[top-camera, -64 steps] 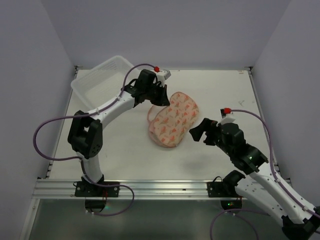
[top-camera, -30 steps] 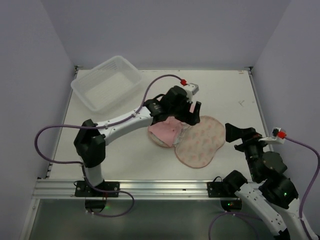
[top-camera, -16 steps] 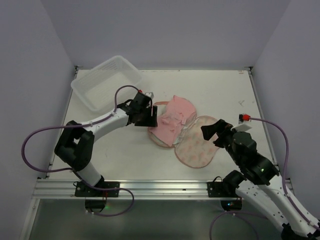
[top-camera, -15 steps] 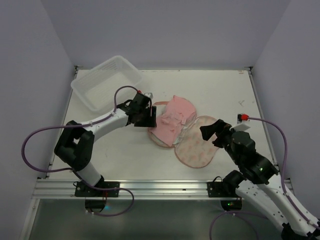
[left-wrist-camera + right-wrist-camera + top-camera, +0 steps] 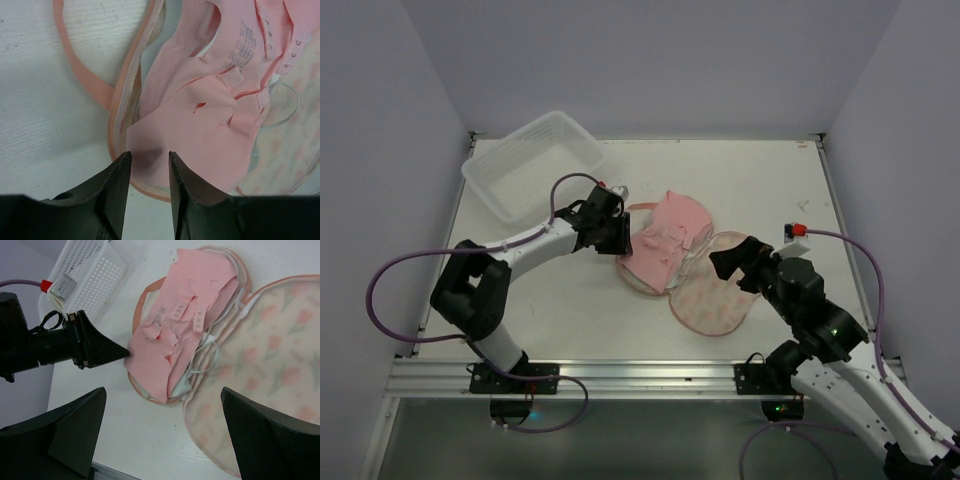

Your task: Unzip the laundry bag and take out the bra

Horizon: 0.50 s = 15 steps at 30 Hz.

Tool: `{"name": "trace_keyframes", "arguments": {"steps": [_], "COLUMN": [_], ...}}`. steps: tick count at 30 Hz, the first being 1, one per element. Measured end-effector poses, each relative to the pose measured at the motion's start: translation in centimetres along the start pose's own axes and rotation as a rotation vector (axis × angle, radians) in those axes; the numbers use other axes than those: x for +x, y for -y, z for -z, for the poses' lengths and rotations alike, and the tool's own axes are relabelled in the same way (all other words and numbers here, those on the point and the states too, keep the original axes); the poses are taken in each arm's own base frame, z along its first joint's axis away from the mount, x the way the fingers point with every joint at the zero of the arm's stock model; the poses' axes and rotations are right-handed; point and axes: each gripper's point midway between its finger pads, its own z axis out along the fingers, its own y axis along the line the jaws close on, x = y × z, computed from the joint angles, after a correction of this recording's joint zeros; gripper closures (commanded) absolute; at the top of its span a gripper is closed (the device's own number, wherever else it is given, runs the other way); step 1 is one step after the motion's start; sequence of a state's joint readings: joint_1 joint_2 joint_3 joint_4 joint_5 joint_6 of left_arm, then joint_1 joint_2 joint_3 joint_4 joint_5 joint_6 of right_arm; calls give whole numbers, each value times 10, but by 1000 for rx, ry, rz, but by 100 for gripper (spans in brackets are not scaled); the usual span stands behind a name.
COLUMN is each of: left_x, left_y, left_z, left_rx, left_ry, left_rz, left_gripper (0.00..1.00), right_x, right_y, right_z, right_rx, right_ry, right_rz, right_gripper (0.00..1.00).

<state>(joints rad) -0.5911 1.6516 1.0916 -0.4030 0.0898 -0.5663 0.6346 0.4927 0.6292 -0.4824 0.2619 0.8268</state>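
The laundry bag (image 5: 653,278) lies unzipped, its printed lid (image 5: 718,292) flopped open to the right. Pink fabric with small tabs (image 5: 210,115) covers the open left half. Only a pale mint edge of the bra (image 5: 184,386) and a thin pale strap (image 5: 206,356) show under it. My left gripper (image 5: 148,156) is open and empty, its tips just over the pink fabric's near-left edge; it shows in the top view (image 5: 623,238) and the right wrist view (image 5: 125,354). My right gripper (image 5: 735,262) is wide open and empty, above the lid (image 5: 280,370).
A clear plastic tub (image 5: 535,165) stands at the back left and shows in the right wrist view (image 5: 95,270). A pink loop (image 5: 80,75) trails from the bag's left edge. Walls close the table on the left, right and back.
The bag went from shut to open, its lid swung to the right. My left gripper then drew back to the bag's left edge. My right gripper has moved in over the lid.
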Motion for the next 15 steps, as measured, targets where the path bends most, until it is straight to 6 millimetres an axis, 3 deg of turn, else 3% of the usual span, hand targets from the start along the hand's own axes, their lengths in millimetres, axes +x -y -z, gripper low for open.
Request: {"name": "trace_keyframes", "arguments": {"steps": [4, 7, 11, 15], "left_x": [4, 7, 8, 7], "left_y": [-2, -5, -5, -6], "left_z": [-7, -12, -12, -13], "left_rx": [-6, -15, -18, -23], "left_ry": [-18, -32, -32, -29], "left_rz": [4, 12, 24, 21], "left_gripper": [63, 72, 96, 100], "right_x": [0, 0, 3, 4], "right_y": [-1, -1, 0, 0], "right_z": [1, 1, 0, 0], "right_rx": [-7, -10, -12, -14], "right_ry": [4, 4, -6, -12], "right_rz": [-4, -6, -6, -5], "right_gripper": [2, 2, 2, 2]}}
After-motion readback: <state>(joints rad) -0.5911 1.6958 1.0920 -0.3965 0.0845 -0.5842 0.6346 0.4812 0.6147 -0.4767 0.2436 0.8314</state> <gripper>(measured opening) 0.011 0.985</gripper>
